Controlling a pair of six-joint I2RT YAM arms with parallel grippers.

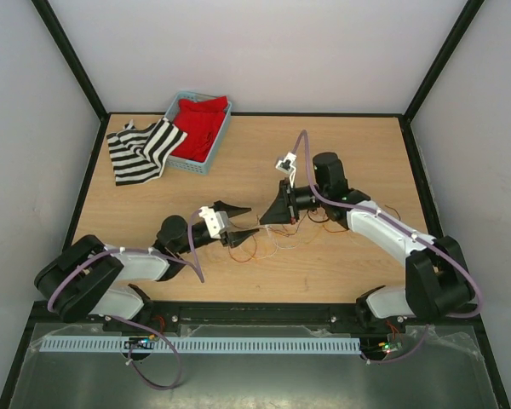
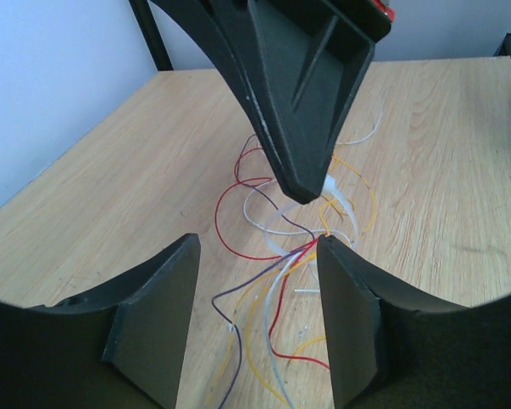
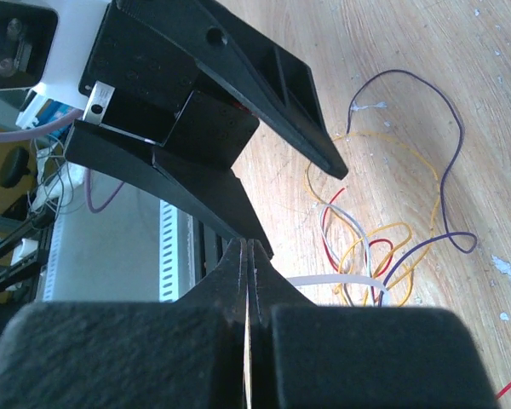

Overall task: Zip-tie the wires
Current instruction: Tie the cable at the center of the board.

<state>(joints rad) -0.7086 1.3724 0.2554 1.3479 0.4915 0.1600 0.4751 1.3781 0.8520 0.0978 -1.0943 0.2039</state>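
My left gripper [image 1: 253,219] stands open over the wires [image 2: 300,249], right gripper [image 2: 300,189] closed just ahead; springy thin strands may escape my closing.

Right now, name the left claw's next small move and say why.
Probably ease the open left claw forward and close on the wires: the strands run between its fingers, and the shut right claw sits at the bunch just ahead.

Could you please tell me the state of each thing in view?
left gripper: open
right gripper: shut on zip tie
zip tie: held by right gripper
wires: loose, curling loops
basket: holds red cloth
striped cloth: crumpled beside basket
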